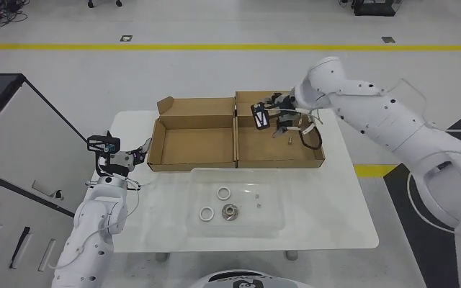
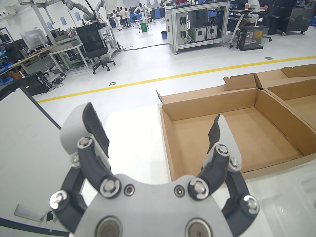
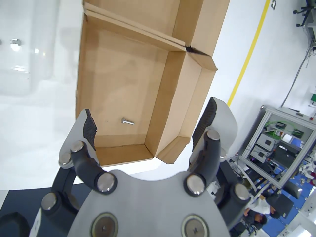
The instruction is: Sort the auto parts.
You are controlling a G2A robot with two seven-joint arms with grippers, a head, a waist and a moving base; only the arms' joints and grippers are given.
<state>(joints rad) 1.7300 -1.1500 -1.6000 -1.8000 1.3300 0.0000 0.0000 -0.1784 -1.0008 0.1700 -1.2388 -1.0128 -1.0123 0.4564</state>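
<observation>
Both pairs of jaws are released, nothing grasped. The right gripper [image 3: 149, 114] is held over the right box [image 1: 252, 147] at upper centre of the top view, where a bolt [image 3: 127, 121] lies (left gripper [image 2: 153, 118]: centre left). Rings [image 1: 224, 193] are contained in the clear tray [image 1: 270, 216].

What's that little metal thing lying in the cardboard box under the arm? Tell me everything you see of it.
The bolt is small, silvery and metallic-looking, with a wider head at one end and a short straight shank. It lies on its side on the floor of the cardboard box, near one end, clear of the walls. The right gripper hangs open above, not touching it.
</observation>
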